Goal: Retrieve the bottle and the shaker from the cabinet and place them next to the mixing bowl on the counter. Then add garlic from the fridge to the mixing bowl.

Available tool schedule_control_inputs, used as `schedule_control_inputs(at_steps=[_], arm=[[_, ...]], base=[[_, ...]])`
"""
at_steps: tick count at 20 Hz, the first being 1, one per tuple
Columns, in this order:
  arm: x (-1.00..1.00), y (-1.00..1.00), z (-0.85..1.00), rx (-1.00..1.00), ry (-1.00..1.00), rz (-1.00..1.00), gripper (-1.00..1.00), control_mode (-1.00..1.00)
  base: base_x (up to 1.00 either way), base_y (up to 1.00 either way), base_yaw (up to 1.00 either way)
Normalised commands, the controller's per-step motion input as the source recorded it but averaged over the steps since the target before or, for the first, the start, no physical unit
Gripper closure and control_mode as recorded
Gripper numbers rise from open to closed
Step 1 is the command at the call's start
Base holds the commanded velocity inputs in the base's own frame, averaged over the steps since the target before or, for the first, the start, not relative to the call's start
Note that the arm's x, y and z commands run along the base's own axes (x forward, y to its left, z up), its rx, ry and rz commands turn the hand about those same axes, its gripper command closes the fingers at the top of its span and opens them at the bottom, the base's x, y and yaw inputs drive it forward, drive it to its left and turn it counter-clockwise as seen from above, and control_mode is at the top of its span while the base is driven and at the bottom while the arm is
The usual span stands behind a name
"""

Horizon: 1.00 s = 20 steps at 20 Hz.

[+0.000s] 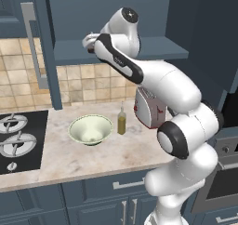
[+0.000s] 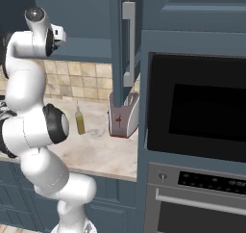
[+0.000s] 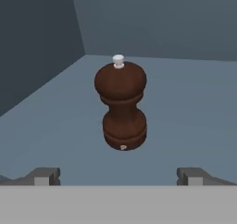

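The dark brown shaker (image 3: 121,107) with its pale knob stands upright on the cabinet shelf (image 3: 194,107). My gripper (image 3: 118,177) is open and faces it, with both fingertips (image 3: 44,176) short of it and touching nothing. My arm reaches up to the open cabinet (image 1: 158,49). On the counter (image 1: 93,159) the bottle (image 1: 122,121) of yellow-olive liquid stands just right of the pale green mixing bowl (image 1: 90,129). From the right base, the bottle (image 2: 79,121) shows beside my arm. The garlic and the fridge are out of view.
The cabinet door (image 1: 44,43) hangs open at the left with its grey bar handle (image 1: 31,43). A red and white toaster (image 1: 149,109) stands to the right of the bottle. A black stove (image 1: 18,140) lies left of the bowl. A built-in oven (image 2: 197,107) fills the wall at the right.
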Motion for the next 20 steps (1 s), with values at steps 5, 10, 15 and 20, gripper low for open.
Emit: schedule_control_inputs(at_steps=[5, 10, 15, 20], arm=[[0.20, 0.06, 0.00, 0.00, 0.00, 0.00, -1.00, -1.00], [0.27, 0.00, 0.00, 0.00, 0.00, 0.00, -1.00, -1.00], [0.24, 0.00, 0.00, 0.00, 0.00, 0.00, -1.00, -1.00], [0.14, 0.00, -0.07, 0.00, 0.00, 0.00, -1.00, -1.00]], base=[[0.00, 0.00, 0.00], [0.00, 0.00, 0.00], [0.00, 0.00, 0.00], [0.00, 0.00, 0.00]])
